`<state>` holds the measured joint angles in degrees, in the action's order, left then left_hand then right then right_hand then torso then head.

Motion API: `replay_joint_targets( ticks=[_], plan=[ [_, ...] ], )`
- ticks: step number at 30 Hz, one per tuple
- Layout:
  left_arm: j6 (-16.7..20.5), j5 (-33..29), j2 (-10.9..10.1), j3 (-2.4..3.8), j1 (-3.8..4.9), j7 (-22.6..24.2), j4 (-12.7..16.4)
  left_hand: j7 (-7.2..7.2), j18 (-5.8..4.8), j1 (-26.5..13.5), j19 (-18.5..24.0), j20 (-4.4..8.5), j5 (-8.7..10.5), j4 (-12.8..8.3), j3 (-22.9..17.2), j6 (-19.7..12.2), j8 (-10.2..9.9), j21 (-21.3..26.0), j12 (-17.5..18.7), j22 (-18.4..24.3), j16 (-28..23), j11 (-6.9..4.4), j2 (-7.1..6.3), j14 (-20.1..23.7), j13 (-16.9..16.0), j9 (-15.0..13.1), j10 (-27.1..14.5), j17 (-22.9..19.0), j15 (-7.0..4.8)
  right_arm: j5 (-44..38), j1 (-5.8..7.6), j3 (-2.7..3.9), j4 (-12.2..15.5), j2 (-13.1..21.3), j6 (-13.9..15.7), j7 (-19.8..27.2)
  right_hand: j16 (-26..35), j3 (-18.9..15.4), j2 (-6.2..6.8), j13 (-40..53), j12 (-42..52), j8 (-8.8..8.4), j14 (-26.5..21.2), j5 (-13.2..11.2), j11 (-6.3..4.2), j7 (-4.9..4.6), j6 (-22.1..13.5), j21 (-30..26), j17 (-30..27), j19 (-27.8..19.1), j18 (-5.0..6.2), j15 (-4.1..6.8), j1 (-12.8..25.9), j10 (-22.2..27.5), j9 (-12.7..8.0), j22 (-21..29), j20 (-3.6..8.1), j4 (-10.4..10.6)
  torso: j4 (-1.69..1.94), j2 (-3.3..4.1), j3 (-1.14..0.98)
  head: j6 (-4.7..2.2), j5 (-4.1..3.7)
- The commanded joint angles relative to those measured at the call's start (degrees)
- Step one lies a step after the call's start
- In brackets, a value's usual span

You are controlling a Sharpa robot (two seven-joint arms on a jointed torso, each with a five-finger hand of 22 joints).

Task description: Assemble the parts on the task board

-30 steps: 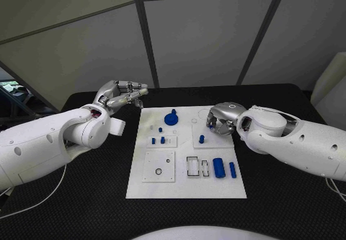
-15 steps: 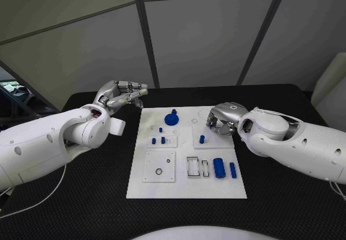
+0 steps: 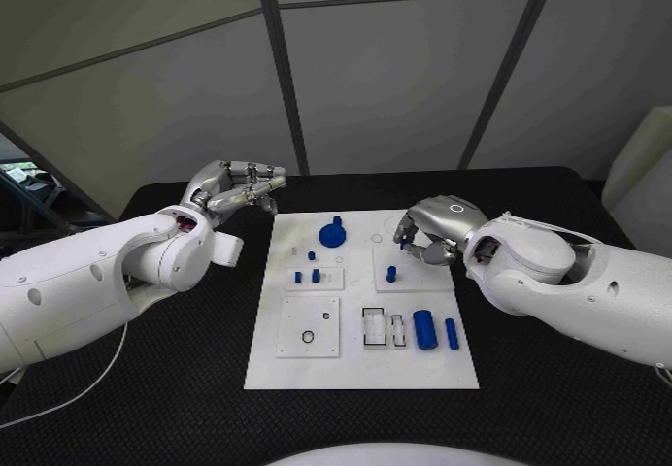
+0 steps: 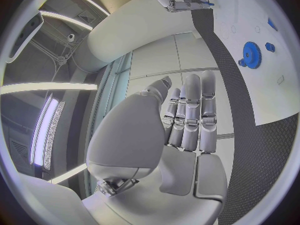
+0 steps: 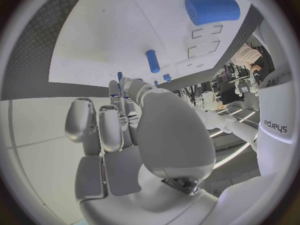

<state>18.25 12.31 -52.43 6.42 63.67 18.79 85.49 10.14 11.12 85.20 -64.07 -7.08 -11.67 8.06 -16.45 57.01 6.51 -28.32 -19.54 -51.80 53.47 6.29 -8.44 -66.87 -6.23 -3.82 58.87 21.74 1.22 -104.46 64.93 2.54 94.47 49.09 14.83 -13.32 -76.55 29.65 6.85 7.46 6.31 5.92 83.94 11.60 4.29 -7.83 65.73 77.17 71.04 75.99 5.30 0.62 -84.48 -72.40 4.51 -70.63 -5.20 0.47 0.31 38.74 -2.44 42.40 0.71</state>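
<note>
blue parts [image 3: 424, 326] on task board [image 3: 361, 364]

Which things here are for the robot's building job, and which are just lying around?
For the job:
- task board
- blue gear
- fat blue cylinder
- thin blue rod
- small blue pegs
- left robot hand, holding nothing
- right robot hand, over the board

Just there:
- black table
- grey wall panels
</note>
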Motion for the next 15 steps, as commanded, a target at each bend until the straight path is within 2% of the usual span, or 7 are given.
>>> replay_joint_targets(
  ticks=[1, 5, 8, 11, 13, 15],
  plan=[
    [0.0, -0.2, 0.1, 0.04, 0.06, 0.1, 0.0, 0.12, -0.77, 0.0, 0.5, -0.02, 0.16, 0.1, -0.4, -0.2, -0.2, 0.2, -0.3, 0.1, -0.3, 0.00, -0.07, 0.2, -0.1, 0.1, -0.5, -0.1, 0.30, 0.2, 0.13, 0.40, 2.4, 0.1, 3.4, -0.1, -0.4, 0.4, 0.23, 0.0, -0.2, -0.32, 2.9, 0.2, -0.72, -0.08, 0.4, 0.3, 0.1, 0.6, -0.68, 0.35, 0.8, -1.0, 0.1, -0.2, 0.01, 0.0, -0.01, 0.04, -0.02, -0.01, 0.34],
    [0.0, -0.2, 0.4, 0.04, 0.06, 0.1, -0.1, 0.14, -0.77, 0.0, 0.5, -0.02, 0.16, 0.1, -0.4, -0.2, -0.2, 0.2, -0.3, 0.1, -0.4, 0.01, -0.08, 0.2, -0.1, 0.1, -0.5, -0.1, 0.31, 1.2, 0.13, 0.70, 4.8, -0.7, 3.7, 0.2, -0.4, 0.5, 0.25, 0.0, -0.4, -0.38, 2.9, 0.2, -0.71, -0.10, 0.5, 0.5, 0.0, 0.7, -0.72, 0.33, 1.3, -1.1, 0.1, -0.5, -0.02, 0.0, 0.07, 0.06, 0.05, 0.17, 0.82],
    [0.2, -0.6, 0.8, 0.04, 0.07, 0.2, -0.2, 0.16, -0.77, 0.0, 0.5, -0.03, 0.16, 0.1, -0.4, -0.2, -0.2, 0.3, -0.3, 0.1, -0.4, 0.02, -0.07, 0.2, -0.1, 0.1, -0.5, -0.1, 0.32, 2.2, 0.12, 0.78, 5.6, -1.9, 3.7, 0.5, -0.4, 0.5, 0.23, 0.0, -0.4, -0.41, 2.9, 0.1, -0.71, -0.10, 0.5, 0.5, 0.0, 0.7, -0.73, 0.33, 1.4, -1.2, 0.1, -0.5, -0.02, 0.0, 0.18, 0.11, 0.08, 0.20, 1.59],
    [0.2, -1.2, 1.4, 0.00, 0.08, 0.2, -0.4, 0.18, -0.78, -0.1, 0.5, -0.05, 0.17, 0.1, -0.4, -0.2, -0.2, 0.3, -0.4, 0.1, -0.4, 0.04, -0.05, 0.2, -0.1, 0.1, -0.5, -0.1, 0.35, 3.3, 0.10, 0.78, 5.7, -3.6, 3.4, 1.0, -0.4, 0.6, 0.23, 0.0, -0.5, -0.45, 2.9, 0.1, -0.71, -0.09, 0.5, 0.5, -0.1, 0.7, -0.73, 0.32, 1.5, -1.2, 0.1, -0.5, -0.03, -0.1, 0.29, 0.07, 0.13, 0.58, 2.36],
    [0.2, -1.5, 1.9, -0.03, 0.08, 0.2, -0.5, 0.19, -0.78, -0.1, 0.5, -0.06, 0.17, 0.1, -0.4, -0.2, -0.2, 0.3, -0.4, 0.1, -0.4, 0.05, -0.06, 0.2, -0.1, 0.1, -0.5, -0.1, 0.36, 3.7, -0.07, 0.73, 5.2, -4.9, 3.3, 1.4, -0.4, 0.6, 0.22, 0.0, -0.5, -0.47, 2.9, 0.1, -0.71, -0.09, 0.5, 0.6, -0.1, 0.8, -0.74, 0.32, 1.5, -1.2, 0.1, -0.6, -0.03, -0.1, 0.27, 0.01, 0.21, 1.00, 3.06],
    [0.3, -1.7, 2.6, -0.05, 0.10, 0.2, -0.8, 0.20, -0.78, -0.1, 0.5, -0.06, 0.17, 0.2, -0.4, -0.2, -0.2, 0.3, -0.4, 0.1, -0.4, 0.06, -0.06, 0.2, -0.1, 0.1, -0.5, -0.1, 0.36, 4.0, -1.00, 0.64, 4.4, -6.7, 3.0, 2.0, -0.4, 0.6, 0.20, 0.0, -0.6, -0.48, 2.9, 0.1, -0.71, -0.09, 0.5, 0.6, -0.1, 0.8, -0.74, 0.32, 1.5, -1.2, 0.0, -0.6, -0.03, -0.1, 0.05, -0.05, 0.31, 1.37, 4.14]
  ],
)
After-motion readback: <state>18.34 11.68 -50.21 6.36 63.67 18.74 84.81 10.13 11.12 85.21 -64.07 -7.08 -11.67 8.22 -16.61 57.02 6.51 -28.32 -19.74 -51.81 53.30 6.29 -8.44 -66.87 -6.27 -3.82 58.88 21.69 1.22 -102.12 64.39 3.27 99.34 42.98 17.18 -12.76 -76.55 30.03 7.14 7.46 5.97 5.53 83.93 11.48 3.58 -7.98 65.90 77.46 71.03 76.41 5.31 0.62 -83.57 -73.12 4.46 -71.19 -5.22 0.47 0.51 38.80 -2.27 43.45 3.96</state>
